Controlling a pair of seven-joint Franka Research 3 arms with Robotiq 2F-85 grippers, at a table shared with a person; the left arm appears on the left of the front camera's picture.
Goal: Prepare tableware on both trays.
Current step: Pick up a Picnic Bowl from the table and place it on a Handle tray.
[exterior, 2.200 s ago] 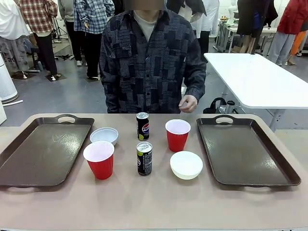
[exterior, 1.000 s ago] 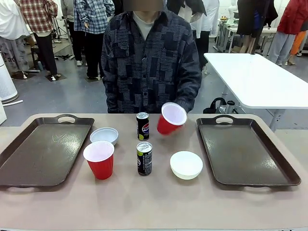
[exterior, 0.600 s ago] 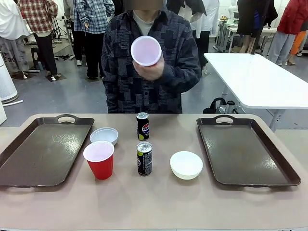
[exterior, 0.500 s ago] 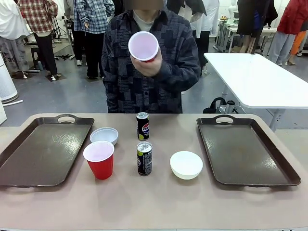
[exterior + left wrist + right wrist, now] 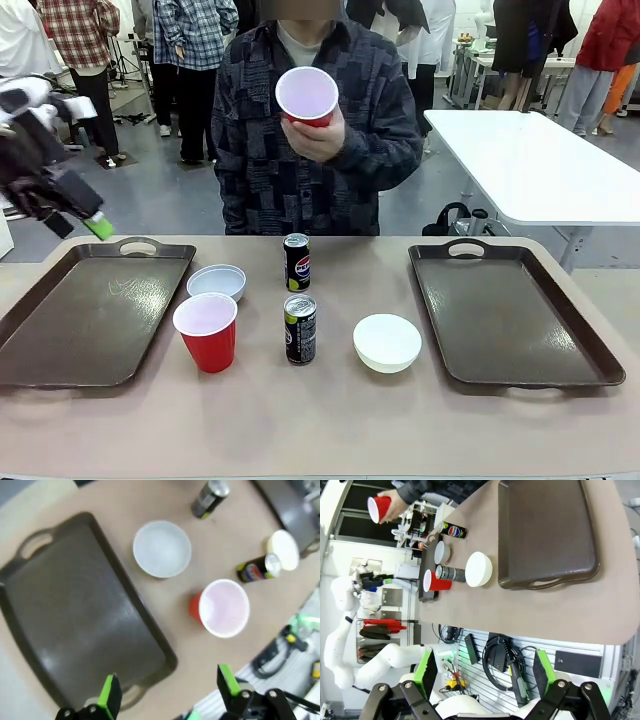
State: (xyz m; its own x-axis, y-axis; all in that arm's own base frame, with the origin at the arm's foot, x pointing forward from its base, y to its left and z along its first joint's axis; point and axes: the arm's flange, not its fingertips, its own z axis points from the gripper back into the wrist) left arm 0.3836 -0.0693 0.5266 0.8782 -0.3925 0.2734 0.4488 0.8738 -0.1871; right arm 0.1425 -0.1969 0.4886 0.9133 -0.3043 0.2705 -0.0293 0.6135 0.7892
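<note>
A person across the table holds one red cup (image 5: pixel 307 97) up at chest height, its mouth tilted toward me. The other red cup (image 5: pixel 206 330) stands between the two trays, near the left tray (image 5: pixel 90 315). Beside it are a small bowl (image 5: pixel 216 281), two black cans (image 5: pixel 296 262) (image 5: pixel 299 329) and a white bowl (image 5: pixel 387 342). The right tray (image 5: pixel 510 315) holds nothing. My left gripper (image 5: pixel 75 222) hovers blurred above the left tray's far corner; its wrist view shows it open (image 5: pixel 169 690) over the left tray (image 5: pixel 75 610). My right gripper (image 5: pixel 485 672) is open, high and back from the table.
The left wrist view looks down on the bowl (image 5: pixel 161 548), red cup (image 5: pixel 223 607) and a can (image 5: pixel 255 570). A white table (image 5: pixel 540 170) stands behind on the right. Other people stand far back.
The person picked the right red cup off the table and raised it to chest height. My left arm has swung into the front view at upper left.
</note>
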